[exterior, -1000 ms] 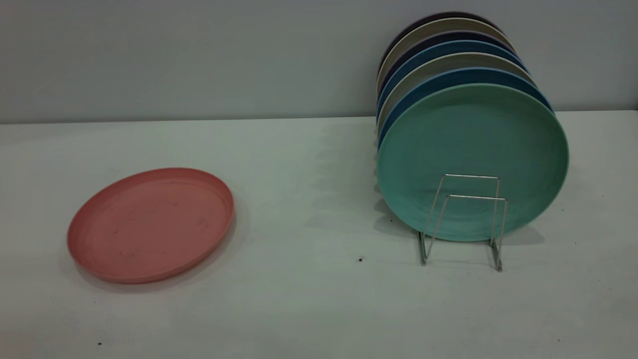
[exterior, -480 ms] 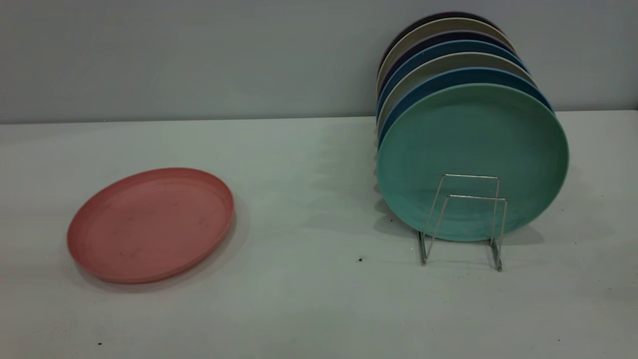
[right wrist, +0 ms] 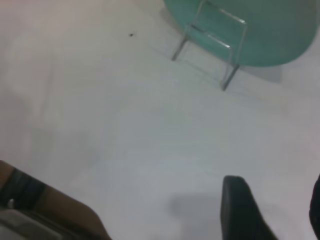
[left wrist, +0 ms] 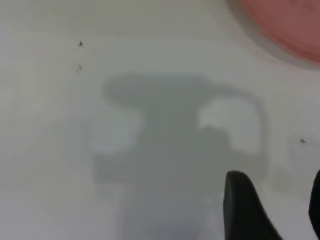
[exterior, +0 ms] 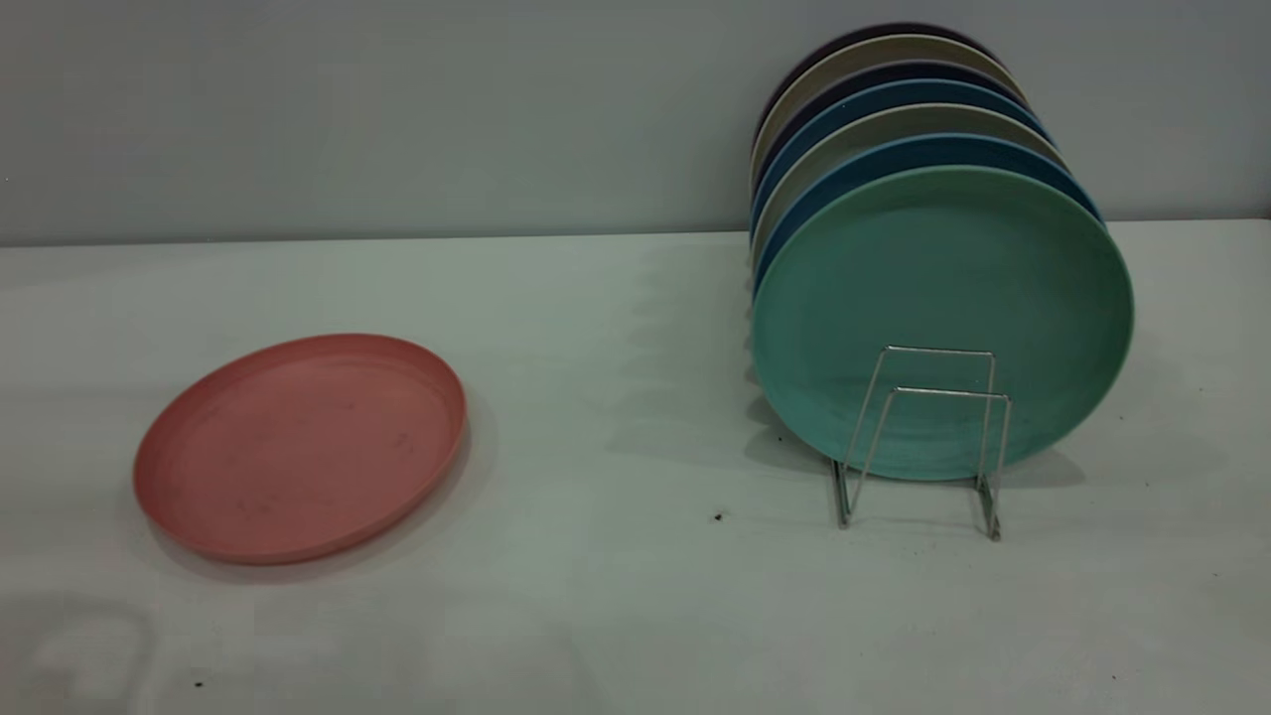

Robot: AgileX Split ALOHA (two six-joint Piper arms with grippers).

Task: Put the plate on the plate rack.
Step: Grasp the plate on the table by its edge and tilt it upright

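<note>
**Plate still flat on the table, both arms yet to reach it**

While the round salmon-pink matte plate (exterior: 300,447) lies flat at the lower left of the exterior view, untouched, the thin silver wire plate rack (exterior: 923,437) stands well apart at the right, its rear slots filled by a row of upright plates ending in a teal-green plate (exterior: 941,298); two squared wire loops in front of that one look free.

Neither arm shows in the exterior view. In the left wrist view the left gripper (left wrist: 272,210) hangs over bare white table (exterior: 616,596), its dark fingers spread with table showing between them, and only a slice of the pink plate (left wrist: 290,22) peeks in at the upper right corner of that frame, clear of the jaws. In the right wrist view the right gripper (right wrist: 272,210) is likewise spread and holds nothing, with the rack (right wrist: 210,42) near the top of the frame.

The step in hand looks like the approach. Done well, the left gripper would close the gap to the near rim, drop one finger inside the low raised lip and one outside, and pinch squarely. A shallow bite on so thin an edge risks the plate sliding or slipping during the tilt upright.
</note>
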